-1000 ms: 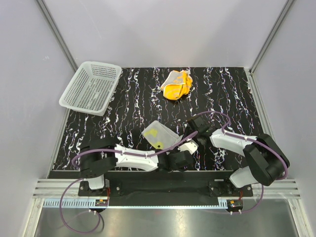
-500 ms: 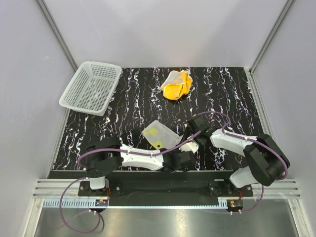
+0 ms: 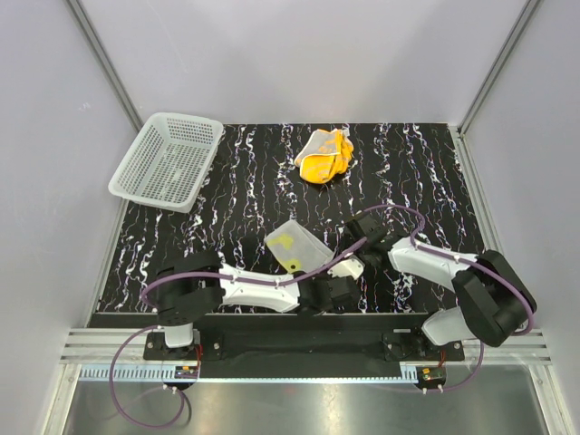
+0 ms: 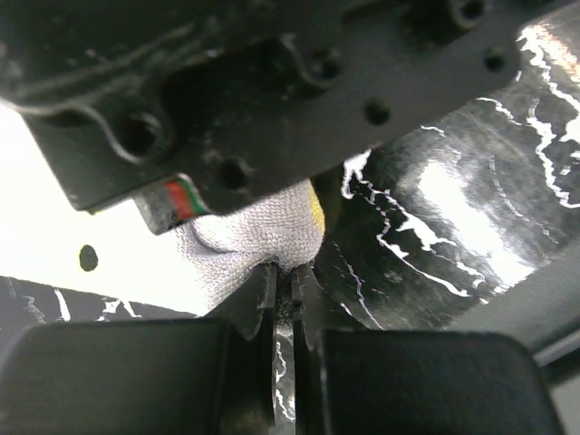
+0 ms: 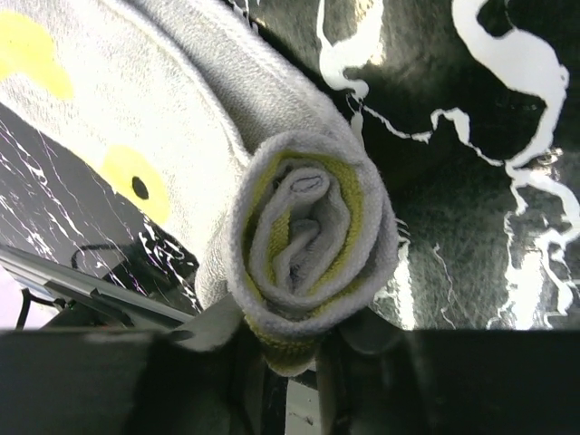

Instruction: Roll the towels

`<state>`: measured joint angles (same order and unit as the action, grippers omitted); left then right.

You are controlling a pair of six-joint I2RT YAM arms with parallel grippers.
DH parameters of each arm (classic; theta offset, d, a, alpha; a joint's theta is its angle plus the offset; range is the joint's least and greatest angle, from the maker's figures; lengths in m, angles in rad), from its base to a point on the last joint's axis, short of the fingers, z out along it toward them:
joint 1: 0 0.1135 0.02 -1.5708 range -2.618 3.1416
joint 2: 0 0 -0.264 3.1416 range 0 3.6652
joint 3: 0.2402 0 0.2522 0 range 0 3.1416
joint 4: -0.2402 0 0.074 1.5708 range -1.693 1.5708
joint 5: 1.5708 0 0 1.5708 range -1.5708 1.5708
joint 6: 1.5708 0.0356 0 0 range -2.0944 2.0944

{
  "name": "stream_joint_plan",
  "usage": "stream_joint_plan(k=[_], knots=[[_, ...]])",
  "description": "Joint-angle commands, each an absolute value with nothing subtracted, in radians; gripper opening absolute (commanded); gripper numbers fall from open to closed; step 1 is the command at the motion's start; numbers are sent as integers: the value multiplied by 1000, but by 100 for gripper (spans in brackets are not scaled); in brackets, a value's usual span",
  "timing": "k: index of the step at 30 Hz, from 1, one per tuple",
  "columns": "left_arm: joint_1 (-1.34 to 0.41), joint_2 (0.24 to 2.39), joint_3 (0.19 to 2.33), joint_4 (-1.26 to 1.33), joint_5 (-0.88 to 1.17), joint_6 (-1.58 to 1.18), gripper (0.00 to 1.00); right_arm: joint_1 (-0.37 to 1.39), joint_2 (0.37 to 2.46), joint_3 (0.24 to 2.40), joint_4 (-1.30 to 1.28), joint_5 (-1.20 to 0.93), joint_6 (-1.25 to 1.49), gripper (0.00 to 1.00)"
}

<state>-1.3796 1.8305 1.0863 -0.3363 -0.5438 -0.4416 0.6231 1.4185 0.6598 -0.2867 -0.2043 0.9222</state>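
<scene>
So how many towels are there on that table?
2. A pale towel with yellow spots, partly rolled, lies near the front edge of the table. An orange towel sits bunched up near the back. The basket looks empty, so I doubt any are hidden.

Pale yellow towel (image 3: 292, 243): most of the grip area is masked

From above, the 2 arms cover the towel's rolled end. In the left wrist view a black housing (image 4: 227, 91) fills the top and leaves 1 small patch of cloth. Whether the nearly touching tips of the left gripper (image 4: 284, 290) pinch that patch cannot be told, and the left side is washed out white. The right gripper (image 5: 294, 385) is dark and cut by the bottom edge. The line marks on the orange towel (image 3: 324, 156) are too small to read.
</scene>
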Motion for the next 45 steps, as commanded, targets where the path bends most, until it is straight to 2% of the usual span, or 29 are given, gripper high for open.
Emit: stream_joint_plan(k=[1,2,4,5,6,10,13,17,26,30,34,45], knots=[[-1348,1787,1055,-347,-434,-488,0,637,1362,683,-374,-233,896,38],[-1342,1769,1045,-330,-408,-498,0,638,1356,690,-389,-212,893,46],[-1330,1747,1039,-321,-349,-529,0,638,1341,710,-457,-174,881,74],[-1330,1743,1039,-318,-335,-529,0,638,1338,719,-457,-155,877,74],[-1327,1737,1039,-318,-322,-540,0,638,1333,729,-503,-135,876,82],[-1305,1710,1023,-285,-239,-566,0,637,1316,799,-609,-35,864,94],[-1284,1687,1005,-267,-180,-586,0,632,1302,854,-701,73,870,100],[-1249,1648,974,-235,-86,-614,0,585,1256,910,-797,187,880,100],[-1157,1609,902,-135,101,-661,0,492,1120,920,-792,207,862,100],[-1097,1603,836,-7,227,-721,0,492,1040,821,-658,74,838,99],[-1034,1588,758,113,334,-790,0,492,930,681,-467,-156,871,100],[-875,1551,684,288,537,-946,0,492,862,522,-290,-298,916,100]])
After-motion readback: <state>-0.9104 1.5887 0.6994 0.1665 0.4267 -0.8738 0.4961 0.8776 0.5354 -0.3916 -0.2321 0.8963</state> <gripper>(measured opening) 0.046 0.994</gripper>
